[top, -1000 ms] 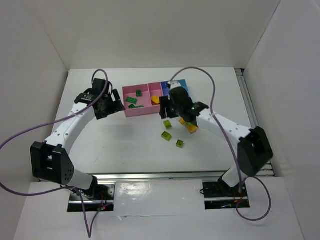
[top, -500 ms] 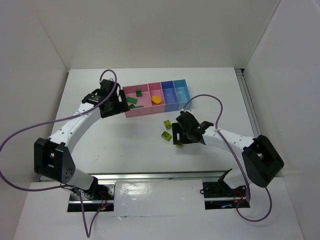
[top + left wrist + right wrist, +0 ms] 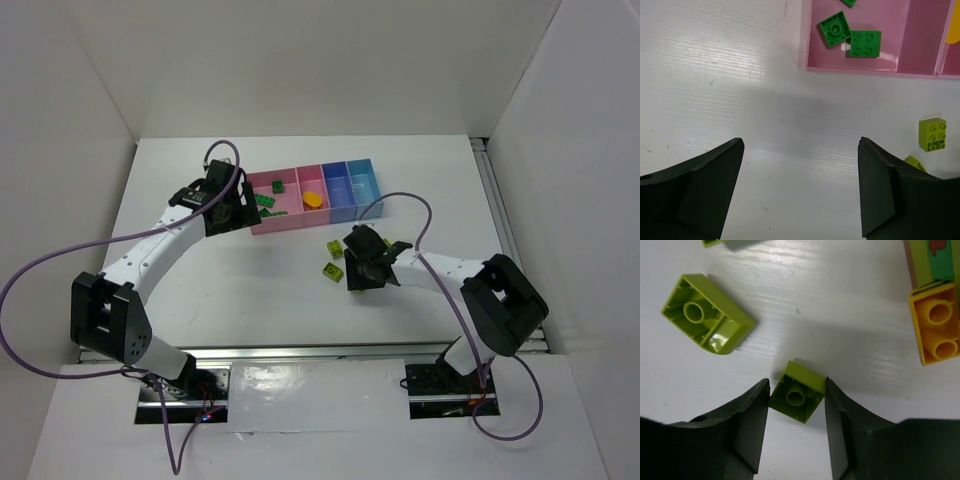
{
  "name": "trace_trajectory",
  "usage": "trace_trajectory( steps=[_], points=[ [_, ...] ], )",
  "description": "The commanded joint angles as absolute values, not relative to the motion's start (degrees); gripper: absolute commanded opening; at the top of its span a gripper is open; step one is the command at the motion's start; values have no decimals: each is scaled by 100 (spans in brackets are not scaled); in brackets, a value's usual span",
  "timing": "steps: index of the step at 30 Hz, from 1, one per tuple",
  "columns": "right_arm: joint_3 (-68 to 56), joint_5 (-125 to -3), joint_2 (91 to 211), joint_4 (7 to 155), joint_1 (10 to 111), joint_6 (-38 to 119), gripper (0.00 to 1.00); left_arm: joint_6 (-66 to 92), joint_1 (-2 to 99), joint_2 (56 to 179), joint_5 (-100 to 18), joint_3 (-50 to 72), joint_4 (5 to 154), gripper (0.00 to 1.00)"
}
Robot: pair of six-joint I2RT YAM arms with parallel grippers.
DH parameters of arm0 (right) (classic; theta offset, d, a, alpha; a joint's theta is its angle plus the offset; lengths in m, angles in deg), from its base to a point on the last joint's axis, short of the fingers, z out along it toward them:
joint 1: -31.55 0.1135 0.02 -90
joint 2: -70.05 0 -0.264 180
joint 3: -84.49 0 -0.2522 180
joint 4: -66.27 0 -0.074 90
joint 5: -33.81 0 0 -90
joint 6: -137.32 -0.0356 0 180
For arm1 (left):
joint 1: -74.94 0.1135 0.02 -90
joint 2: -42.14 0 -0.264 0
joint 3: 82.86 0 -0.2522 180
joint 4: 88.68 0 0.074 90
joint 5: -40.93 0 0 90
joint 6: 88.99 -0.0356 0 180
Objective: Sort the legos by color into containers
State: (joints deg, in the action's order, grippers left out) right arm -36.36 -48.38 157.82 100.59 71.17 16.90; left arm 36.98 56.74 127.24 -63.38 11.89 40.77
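- On the table (image 3: pixel 850 335), I'm seeing my right gripper (image 3: pixel 796 390) clamping a lime brick (image 3: pixel 798 399).
- My left gripper (image 3: pixel 800 172) is hanging wide open beside the pink bin (image 3: pixel 860 69).

Right gripper (image 3: pixel 796 391): bottom centre, one finger against each side of a small lime brick (image 3: pixel 798 398).
Small lime brick: hollow underside up, on white table (image 3: pixel 850 315).
Upper left: larger lime brick (image 3: pixel 707 314), underside up.
Right edge: orange-yellow brick (image 3: pixel 936 322), green piece (image 3: pixel 936 260) directly above.
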Motion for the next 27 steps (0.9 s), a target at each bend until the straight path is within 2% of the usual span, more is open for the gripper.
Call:
trace_trajectory(
  steps=[1, 2, 3, 8, 12, 20, 22, 24, 27],
  points=[
    [-3167, -4662, 15855, 9805, 7207, 1664, 38, 3582, 5665, 12696, -6437, 999, 4188, 93],
    [-3052, -4591, 15855, 9962, 7207, 1725, 28, 3582, 5665, 12695, -6437, 999, 4188, 93],
    [-2929, -4434, 15855, 10050, 7207, 1726, 25, 3582, 5665, 12695, -6498, 999, 4188, 93],
    [-1735, -3915, 15802, 10428, 7155, 2068, 25, 3529, 5665, 12695, -6498, 999, 4135, 93],
    [-592, -3800, 16460, 10640, 6787, 2383, 26, 3582, 5665, 12695, -6560, 1051, 4135, 93],
    [1771, -3598, 18517, 10579, 6153, 2763, 30, 3582, 5613, 12581, -6621, 1104, 4082, 93],
    [2124, -3667, 18955, 10579, 6073, 2815, 44, 3520, 5613, 12520, -6682, 1104, 4082, 93],
    [2801, -3468, 19229, 10920, 6073, 2816, 74, 3520, 5613, 12414, -6779, 1104, 4012, 93],
    [2980, -3387, 19231, 11028, 6073, 2955, 75, 3582, 5613, 12265, -6902, 1209, 4012, 93]
  ],
)
